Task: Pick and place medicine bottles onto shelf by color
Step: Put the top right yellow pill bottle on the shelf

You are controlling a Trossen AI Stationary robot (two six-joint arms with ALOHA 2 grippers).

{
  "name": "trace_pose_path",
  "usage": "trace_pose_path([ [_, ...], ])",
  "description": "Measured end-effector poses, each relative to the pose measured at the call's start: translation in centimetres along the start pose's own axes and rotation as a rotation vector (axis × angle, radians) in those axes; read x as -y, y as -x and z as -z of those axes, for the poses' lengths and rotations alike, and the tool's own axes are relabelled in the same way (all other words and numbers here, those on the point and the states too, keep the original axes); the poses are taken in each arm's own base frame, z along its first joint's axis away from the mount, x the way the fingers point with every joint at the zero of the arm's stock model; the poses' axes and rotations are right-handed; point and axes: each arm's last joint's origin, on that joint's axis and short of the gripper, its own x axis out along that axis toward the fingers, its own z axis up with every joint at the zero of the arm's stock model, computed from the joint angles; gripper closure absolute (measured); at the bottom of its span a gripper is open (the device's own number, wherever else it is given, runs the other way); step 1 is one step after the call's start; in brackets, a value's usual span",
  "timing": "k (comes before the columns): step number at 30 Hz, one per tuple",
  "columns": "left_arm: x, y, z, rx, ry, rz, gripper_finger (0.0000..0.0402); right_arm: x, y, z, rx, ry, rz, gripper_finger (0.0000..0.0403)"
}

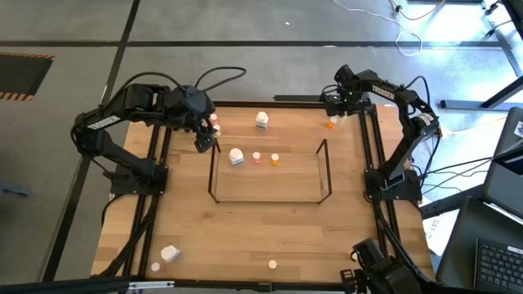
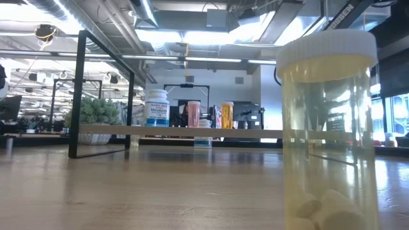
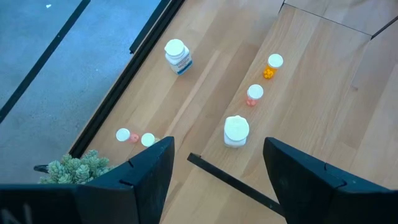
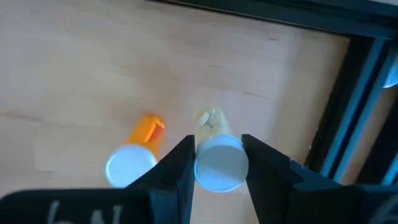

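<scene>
Seen from above: wire-framed shelf [image 1: 270, 173] mid-table, holding a white bottle [image 1: 236, 157], pink bottle [image 1: 257, 158] and orange bottle [image 1: 274, 160]; left gripper [image 1: 204, 140] at its far-left corner, jaws apart. From the right wrist: right gripper [image 4: 216, 163] clamped on a pale yellow bottle [image 4: 217, 155], well beyond the shelf's far-right corner, by the table's black rail.

bright ceiling glare, blurred foreground

Wooden table [image 1: 245, 237] carries the wire shelf [image 1: 270, 198] and scattered medicine bottles [image 1: 261, 121] (mostly white-capped)
</scene>
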Motion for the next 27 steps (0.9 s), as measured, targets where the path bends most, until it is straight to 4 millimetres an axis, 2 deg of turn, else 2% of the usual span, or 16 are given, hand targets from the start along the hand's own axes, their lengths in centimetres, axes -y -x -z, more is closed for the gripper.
trace_pose_path([
  [5, 0.0, 0.0, 0.0, 0.0, 0.0, 0.0, 0.016, -0.4, 2.8, 0.4, -0.001, 0.067, 0.003, 0.0279],
  [13, 0.0, 0.0, 0.0, 0.0, 0.0, 0.0, 0.016, -3.7, 8.8, 1.7, 0.097, 0.229, 0.031, 0.0277],
  [20, 0.0, 0.0, 0.0, 0.0, 0.0, 0.0, 0.016, -7.8, 13.8, 3.2, 0.213, 0.435, -0.013, 0.0277],
  [27, 0.0, 0.0, 0.0, 0.0, 0.0, 0.0, 0.016, -12.7, 16.9, 6.6, 0.285, 0.751, -0.141, 0.0277],
])
